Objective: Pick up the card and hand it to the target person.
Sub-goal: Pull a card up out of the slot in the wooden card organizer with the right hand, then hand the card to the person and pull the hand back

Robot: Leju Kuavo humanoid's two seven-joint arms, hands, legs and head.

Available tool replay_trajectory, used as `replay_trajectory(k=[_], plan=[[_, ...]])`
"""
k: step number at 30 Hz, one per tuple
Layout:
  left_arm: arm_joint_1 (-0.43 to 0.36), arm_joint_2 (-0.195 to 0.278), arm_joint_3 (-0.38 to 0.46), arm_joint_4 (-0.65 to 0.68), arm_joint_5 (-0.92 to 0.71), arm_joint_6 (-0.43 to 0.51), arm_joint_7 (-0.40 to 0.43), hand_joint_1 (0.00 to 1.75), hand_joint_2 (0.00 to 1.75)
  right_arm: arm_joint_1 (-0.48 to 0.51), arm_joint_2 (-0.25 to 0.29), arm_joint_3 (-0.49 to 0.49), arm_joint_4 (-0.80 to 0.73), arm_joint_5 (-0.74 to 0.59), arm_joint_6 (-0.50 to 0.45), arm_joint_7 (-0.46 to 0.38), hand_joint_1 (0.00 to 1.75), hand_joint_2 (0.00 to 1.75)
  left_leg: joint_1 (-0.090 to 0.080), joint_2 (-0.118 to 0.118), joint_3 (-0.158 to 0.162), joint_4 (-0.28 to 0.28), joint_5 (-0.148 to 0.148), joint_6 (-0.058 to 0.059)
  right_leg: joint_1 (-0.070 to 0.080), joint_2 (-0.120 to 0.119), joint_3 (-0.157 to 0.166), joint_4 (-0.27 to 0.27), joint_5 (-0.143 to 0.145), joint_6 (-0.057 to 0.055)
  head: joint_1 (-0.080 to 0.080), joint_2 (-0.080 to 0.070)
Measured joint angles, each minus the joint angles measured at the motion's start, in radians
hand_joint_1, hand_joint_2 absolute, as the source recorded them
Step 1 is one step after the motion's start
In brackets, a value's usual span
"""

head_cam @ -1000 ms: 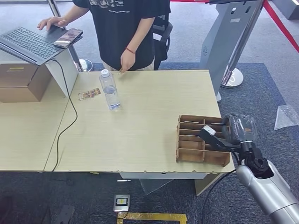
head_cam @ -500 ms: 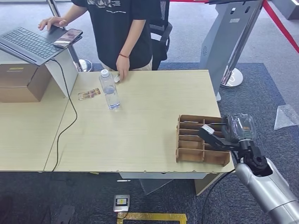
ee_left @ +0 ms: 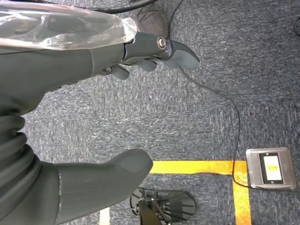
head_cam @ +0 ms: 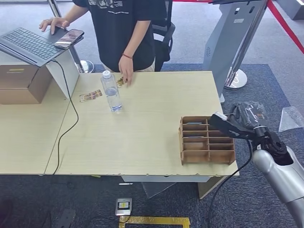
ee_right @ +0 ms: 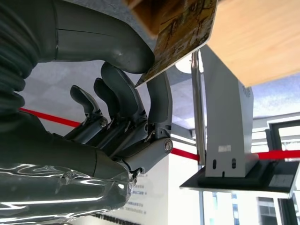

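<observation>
Item: thin printed card [ee_right: 180, 35], pinched between thumb and fingers of the right robot hand [head_cam: 229, 124] beside the brown cardboard divider tray [head_cam: 207, 141] on the counter [head_cam: 150, 123]; pickup apparently done, handover to the black-shirted person [head_cam: 123, 28] outstanding.

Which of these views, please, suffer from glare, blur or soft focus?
Right wrist view: bright backlit background, card held by right hand close and slightly soft. Left wrist view: glare on clear cover over left hand. Head view: even light, sharp table.
</observation>
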Motion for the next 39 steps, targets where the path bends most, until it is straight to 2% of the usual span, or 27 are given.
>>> replay_trajectory(k=[6, 12, 15, 19, 27, 31, 39], plan=[[-0.001, 0.001, 0.0, 0.001, 0.001, 0.002, -0.003, 0.0, 1.75, -0.011, -0.015, -0.019, -0.009, -0.032, -0.009, 0.013, 1.5, 1.75, 0.0, -0.001, 0.001, -0.001, 0.0, 0.0, 0.0, -0.001, 0.001, -0.001, 0.0, 0.0, 0.0, 0.0], [0.0, 0.002, -0.004, 0.001, 0.001, 0.004, 0.001, 0.0, 1.75, -0.038, 0.014, -0.021, 0.035, -0.095, -0.066, -0.007, 1.51, 1.75, 0.0, 0.001, 0.002, -0.002, 0.0, 0.0, 0.0, 0.001, 0.002, -0.002, 0.001, 0.0, 0.0, 0.0], [0.0, 0.001, -0.007, 0.0, 0.001, 0.005, 0.001, 0.0, 1.75, -0.065, 0.05, 0.008, 0.093, -0.105, -0.114, -0.024, 1.49, 1.75, 0.001, 0.002, 0.003, -0.002, 0.0, 0.0, 0.001, 0.002, 0.002, -0.002, 0.001, 0.0, 0.0, 0.0], [0.0, 0.0, -0.013, 0.0, -0.002, 0.007, -0.004, 0.0, 1.75, -0.107, 0.124, 0.046, 0.185, -0.095, -0.18, -0.039, 1.36, 1.75, 0.001, 0.005, 0.004, -0.004, 0.001, -0.001, 0.001, 0.005, 0.003, -0.003, 0.002, 0.0, 0.0, 0.0], [-0.002, 0.003, -0.033, -0.002, -0.016, 0.008, -0.01, 0.0, 1.75, -0.178, 0.246, 0.103, 0.349, -0.016, -0.275, -0.022, 1.63, 1.75, 0.002, 0.006, 0.005, -0.005, 0.001, -0.001, 0.002, 0.007, 0.004, -0.004, 0.003, -0.001, 0.0, 0.0], [-0.007, 0.007, -0.039, -0.003, -0.02, 0.007, -0.006, 0.0, 1.75, -0.231, 0.305, 0.11, 0.463, -0.026, -0.292, -0.045, 1.62, 1.75, 0.002, 0.007, 0.005, -0.005, 0.001, -0.001, 0.002, 0.008, 0.003, -0.004, 0.003, -0.001, 0.0, 0.0], [-0.01, 0.011, -0.042, -0.002, -0.02, 0.006, 0.001, 0.0, 1.75, -0.33, 0.404, 0.133, 0.684, -0.036, -0.338, -0.105, 1.73, 1.75, 0.002, 0.006, 0.004, -0.004, 0.001, 0.0, 0.002, 0.007, 0.003, -0.003, 0.003, -0.001, 0.0, 0.0]])
